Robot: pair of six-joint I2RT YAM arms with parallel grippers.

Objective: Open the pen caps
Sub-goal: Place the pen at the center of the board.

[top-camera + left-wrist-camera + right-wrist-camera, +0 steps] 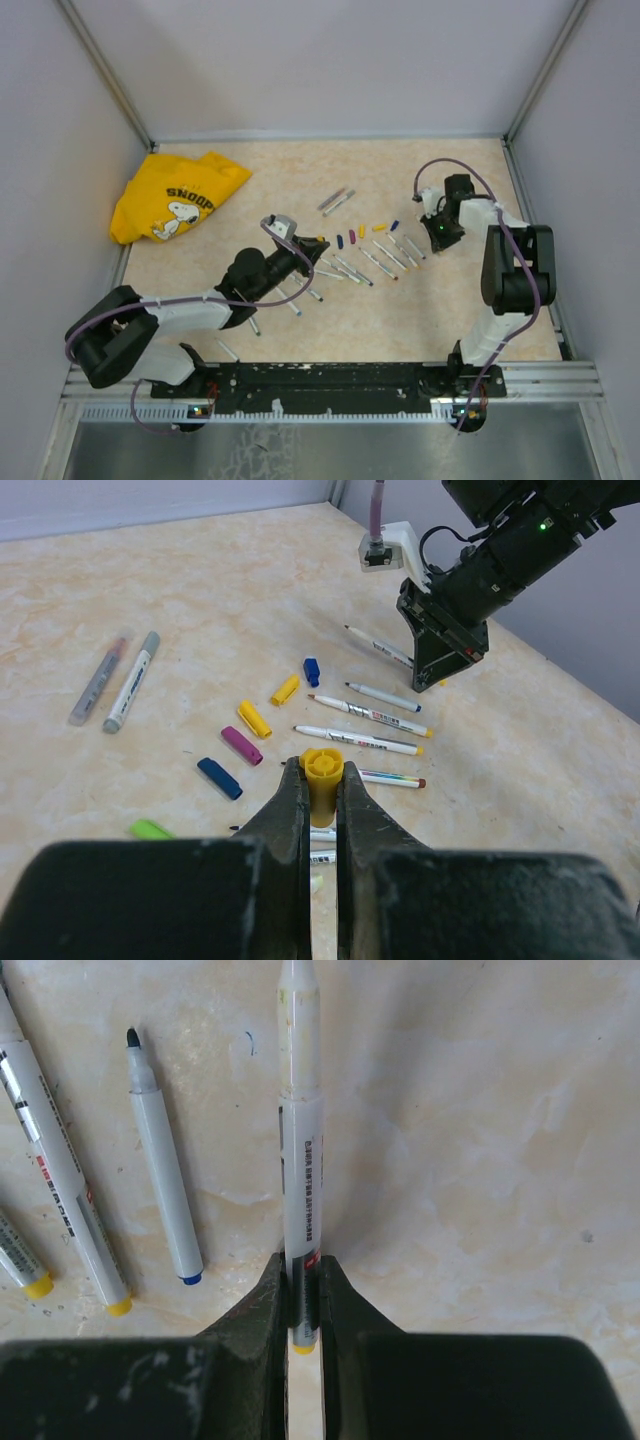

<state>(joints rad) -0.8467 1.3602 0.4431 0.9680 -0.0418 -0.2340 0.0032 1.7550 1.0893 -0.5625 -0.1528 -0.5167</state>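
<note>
Six loose pen caps lie on the tabletop (300, 165) just beyond the left fingers (293, 798). They are stubby, smooth plastic tubes: two blue (219, 778), one magenta (241, 745), two yellow (254, 719) and one green (151, 829) at eight o'clock in the left wrist view. A seventh, a yellow cap (322, 772) with a hollow round end, is pinched between the left fingers, which stand narrow around it.

The right fingers (272, 1290) are dark and wedge-shaped. They are clamped on a thin white pen barrel (300, 1160) near its yellow tail, and the printed barrel points to twelve o'clock in the right wrist view. At nine o'clock from it lie a blue-tailed pen (165, 1190) with a bare black tip and a yellow-tailed pen (60, 1190).

Two grey markers (128, 683) rest side by side at ten o'clock in the left wrist view, apart from the caps.

The tabletop is matte beige with a marbled pattern. A crumpled yellow shirt (175, 200) sits at ten o'clock in the top view, against the left wall. Pale walls close three sides, with metal posts at the back corners, and a black rail (330, 378) runs along six o'clock. Open surface runs along the back wall at twelve o'clock and between the shirt and the pens.
</note>
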